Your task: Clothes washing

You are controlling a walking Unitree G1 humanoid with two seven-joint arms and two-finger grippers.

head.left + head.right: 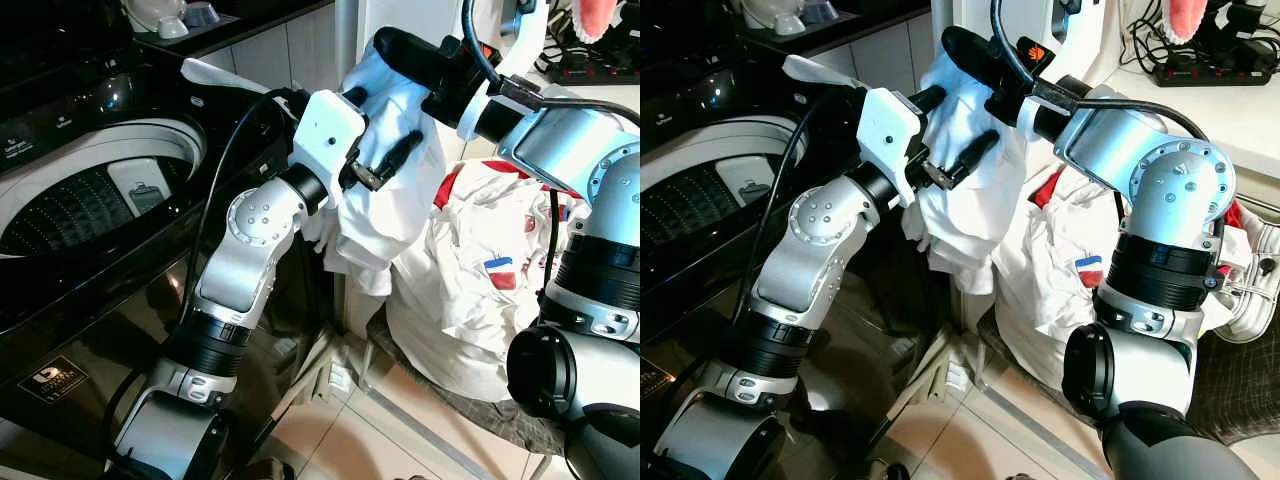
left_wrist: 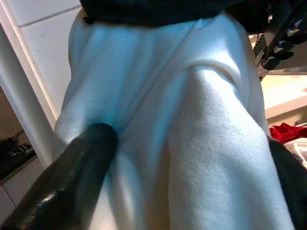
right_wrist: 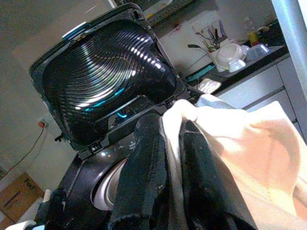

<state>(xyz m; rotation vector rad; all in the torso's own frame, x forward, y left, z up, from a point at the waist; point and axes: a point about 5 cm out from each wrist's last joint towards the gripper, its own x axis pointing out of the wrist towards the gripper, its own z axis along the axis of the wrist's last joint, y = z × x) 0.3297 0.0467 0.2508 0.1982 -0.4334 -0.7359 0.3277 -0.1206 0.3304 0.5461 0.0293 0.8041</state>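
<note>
A white garment (image 1: 385,215) hangs in mid-air beside the black top-loading washing machine (image 1: 100,290), whose lid (image 3: 105,91) stands up over the steel drum (image 1: 90,200). My right gripper (image 1: 385,45) holds the garment's top edge from the side, shut on the cloth, with white fabric pinched between its fingers (image 3: 148,172). My left gripper (image 1: 385,125) reaches in from the machine side at the garment's middle. It is open, and a fold of cloth (image 2: 201,143) bulges between its spread fingers (image 2: 72,182).
A heap of white laundry with red and blue patches (image 1: 480,290) lies on a dark cloth-covered seat on the tiled floor at the right. A counter with white bowls (image 1: 160,15) runs behind the machine. A power strip (image 1: 1210,65) lies at the far right.
</note>
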